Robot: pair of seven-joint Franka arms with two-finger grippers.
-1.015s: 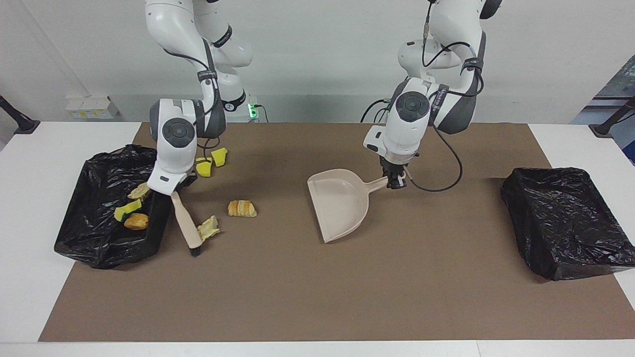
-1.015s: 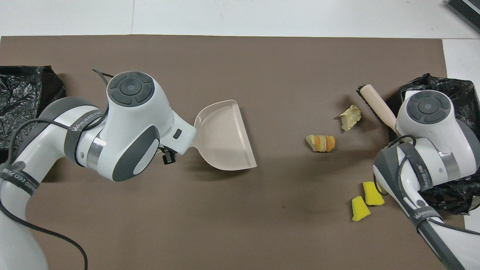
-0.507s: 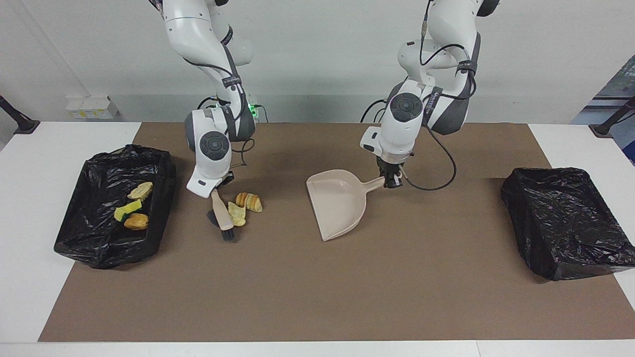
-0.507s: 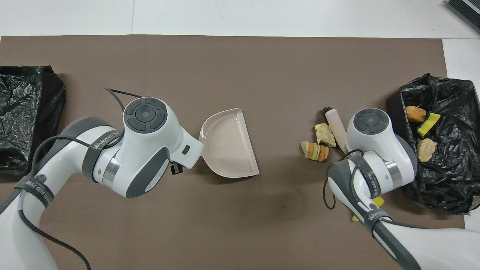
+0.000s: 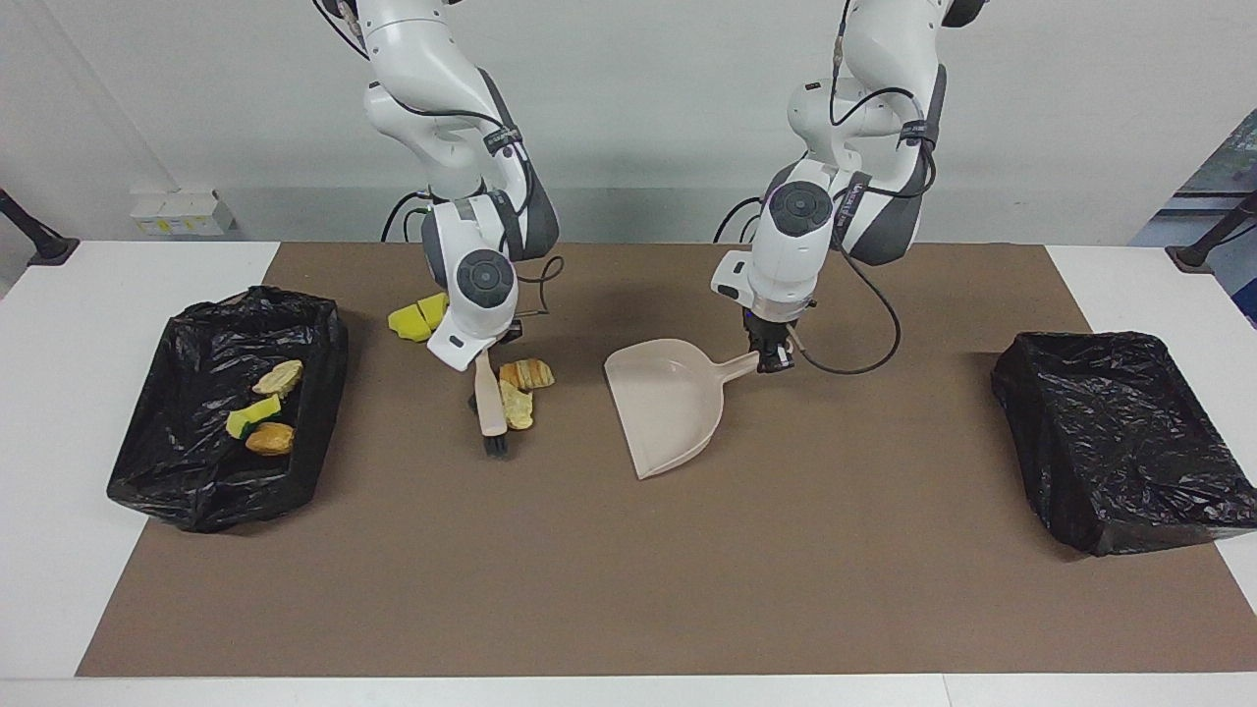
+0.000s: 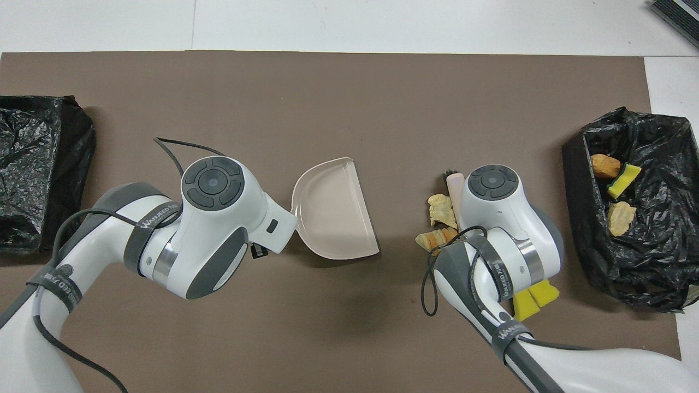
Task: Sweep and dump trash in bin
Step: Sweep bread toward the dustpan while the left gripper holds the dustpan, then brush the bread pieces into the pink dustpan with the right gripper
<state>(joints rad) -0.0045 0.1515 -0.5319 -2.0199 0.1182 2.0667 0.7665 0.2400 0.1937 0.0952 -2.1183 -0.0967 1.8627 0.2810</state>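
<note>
Golden croissant piece (image 5: 527,373) and pale scrap (image 5: 517,405) lie left of centre, touching my hand brush (image 5: 489,410), pinched in my right gripper (image 5: 481,352); the dustpan (image 5: 668,403), clamped by my left gripper (image 5: 772,359), lies rightward, mouth facing them.

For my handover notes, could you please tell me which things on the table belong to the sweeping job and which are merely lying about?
In the job:
- right gripper shut on the brush
- croissant piece and pale scrap beside the brush
- yellow sponge chunks
- left gripper shut on the dustpan
- bin with trash

Lying about:
- second black-lined bin
- brown mat
</note>
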